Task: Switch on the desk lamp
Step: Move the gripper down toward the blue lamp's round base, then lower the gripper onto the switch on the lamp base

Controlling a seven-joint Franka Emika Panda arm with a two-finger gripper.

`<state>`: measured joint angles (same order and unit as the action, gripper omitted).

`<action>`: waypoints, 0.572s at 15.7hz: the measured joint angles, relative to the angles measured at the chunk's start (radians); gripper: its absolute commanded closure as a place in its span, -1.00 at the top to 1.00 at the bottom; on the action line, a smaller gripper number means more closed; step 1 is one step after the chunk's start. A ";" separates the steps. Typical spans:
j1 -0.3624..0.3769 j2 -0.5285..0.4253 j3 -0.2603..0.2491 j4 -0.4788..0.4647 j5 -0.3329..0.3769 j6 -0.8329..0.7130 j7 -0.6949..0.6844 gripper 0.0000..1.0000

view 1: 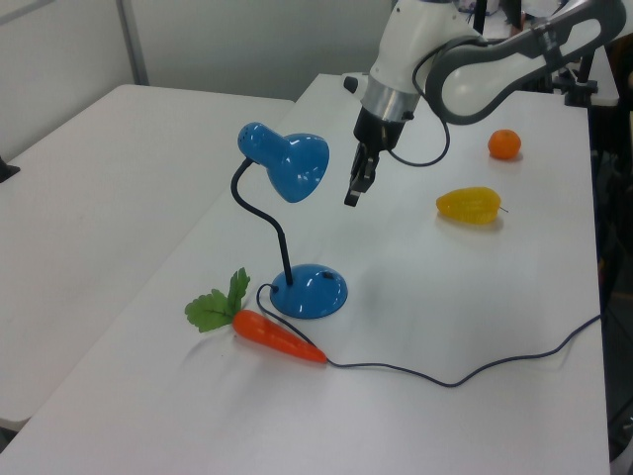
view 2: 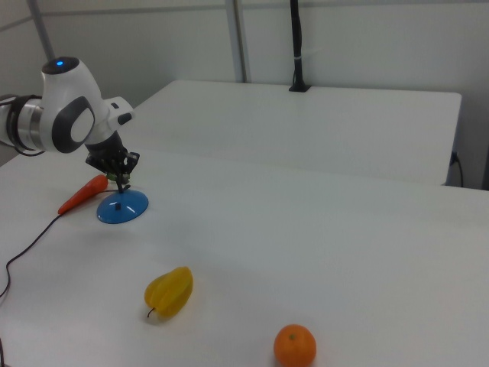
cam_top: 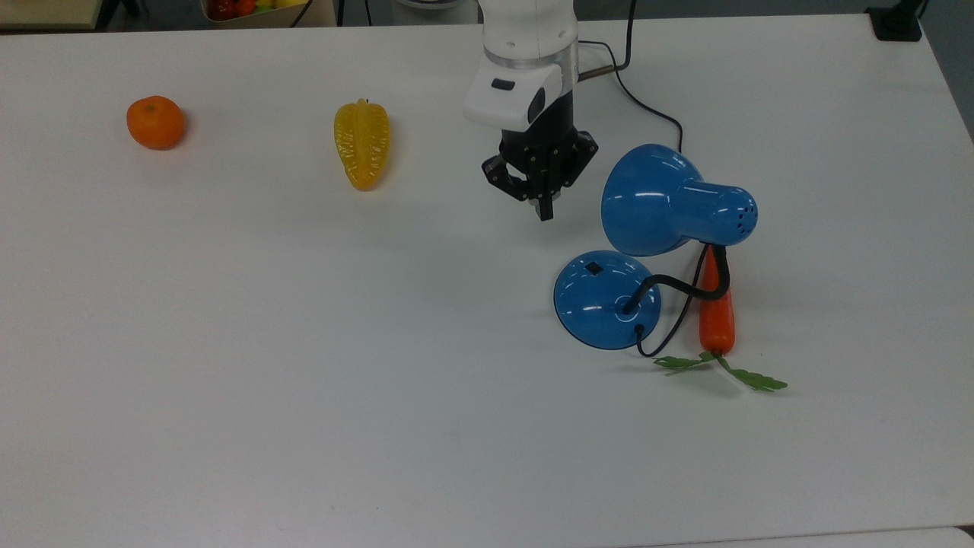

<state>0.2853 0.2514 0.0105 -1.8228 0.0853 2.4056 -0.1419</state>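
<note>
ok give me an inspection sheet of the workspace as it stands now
surface: white table, bare between the items.
job's things: blue desk lamp upright, shade bent over its round base; small black switch on the base, untouched.
clutter: orange, yellow starfruit, carrot with green leaves beside the base.
grippers: pincer shut, hanging in the air next to the shade, holding nothing.
cables: black cord trailing from the base across the table.
surroundings: a second white table alongside; a black post at the far table edge.
</note>
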 measured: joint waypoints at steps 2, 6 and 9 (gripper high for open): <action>0.006 0.024 0.000 -0.001 0.000 0.038 0.000 -1.00; 0.021 0.063 0.002 -0.001 0.000 0.086 0.000 -1.00; 0.033 0.079 0.003 -0.001 0.000 0.090 0.000 -1.00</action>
<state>0.3181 0.3306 0.0134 -1.8241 0.0853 2.4959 -0.1419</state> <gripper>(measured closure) 0.991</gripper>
